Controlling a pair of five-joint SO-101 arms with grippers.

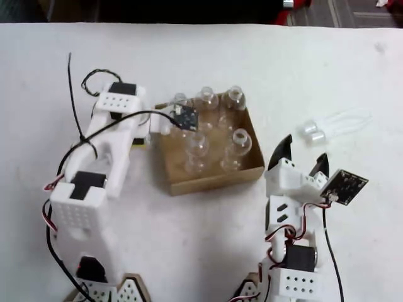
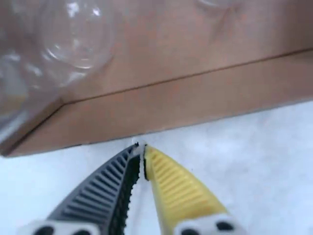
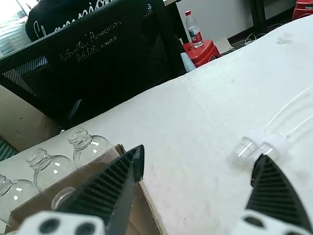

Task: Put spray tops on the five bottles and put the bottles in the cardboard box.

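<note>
step in hand, as judged: a spray top is to be picked up by the right gripper (image 1: 306,148), whose jaws are held wide apart w/ nothing between them, just short of the two spray tops (image 1: 313,131). these lie on the table (image 1: 189,239) to the right of the cardboard box (image 1: 214,179), side by side and touching, w/ thin clear tubes (image 1: 349,116) trailing away from the arm. to do it well, one top only should be taken, and by its white collar, not the tube, which would prob. bend or slip. since the pair touch, the nearer one should be approached from its outer side so the other isn't dragged along. the tube should be kept hanging down so it can be fed into a bottle neck, and the neck approached straight from above. the left gripper (image 2: 140,149) is closed, tips together on nothing, low beside the box's left outer wall, near but apparently not touching it. it could be used to steady the box or a bottle during fitting. contents: five clear bottles (image 1: 239,143) stand upright in the box, three along the far wall, two nearer. all necks are open, no tops fitted. nothing else is seen in the box.
</note>
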